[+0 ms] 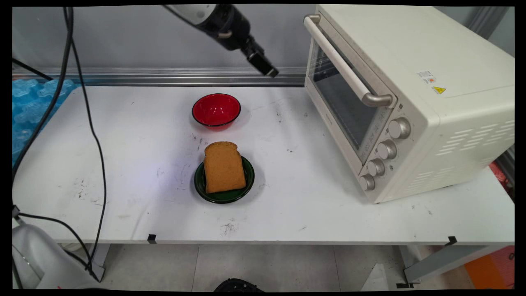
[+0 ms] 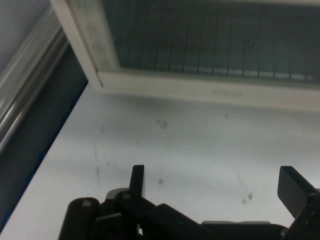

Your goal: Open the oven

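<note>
Toaster oven (image 1: 411, 94) top & right cut off by edge; hand view: only its door bottom.

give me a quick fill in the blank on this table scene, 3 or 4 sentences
1. The slice of bread lies on a ____ plate.
2. The red bowl stands on the table and holds ____.
3. The toaster oven has its door ____.
4. The gripper hangs in the air with its fingers ____, holding nothing.

Missing words: green; nothing; shut; open
</note>
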{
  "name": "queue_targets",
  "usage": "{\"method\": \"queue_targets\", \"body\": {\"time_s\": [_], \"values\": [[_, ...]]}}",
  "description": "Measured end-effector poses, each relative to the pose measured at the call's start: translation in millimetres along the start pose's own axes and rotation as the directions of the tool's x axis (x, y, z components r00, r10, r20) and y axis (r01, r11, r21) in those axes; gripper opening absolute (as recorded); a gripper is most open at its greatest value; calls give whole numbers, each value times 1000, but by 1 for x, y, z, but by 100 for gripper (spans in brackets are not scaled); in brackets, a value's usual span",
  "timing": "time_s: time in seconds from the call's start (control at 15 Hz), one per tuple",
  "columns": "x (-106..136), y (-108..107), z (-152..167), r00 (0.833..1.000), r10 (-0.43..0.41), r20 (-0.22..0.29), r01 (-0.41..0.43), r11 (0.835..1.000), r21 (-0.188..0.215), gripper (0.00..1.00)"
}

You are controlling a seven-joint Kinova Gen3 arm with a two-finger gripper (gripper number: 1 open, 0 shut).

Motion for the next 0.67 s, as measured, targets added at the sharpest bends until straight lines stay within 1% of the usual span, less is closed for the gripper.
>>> {"method": "queue_targets", "body": {"time_s": [0.27,0.67], "values": [[25,6,-1,999,-10,-30,10,1000,-2,100],[57,12,2,998,-19,-67,19,1000,-1,100]]}}
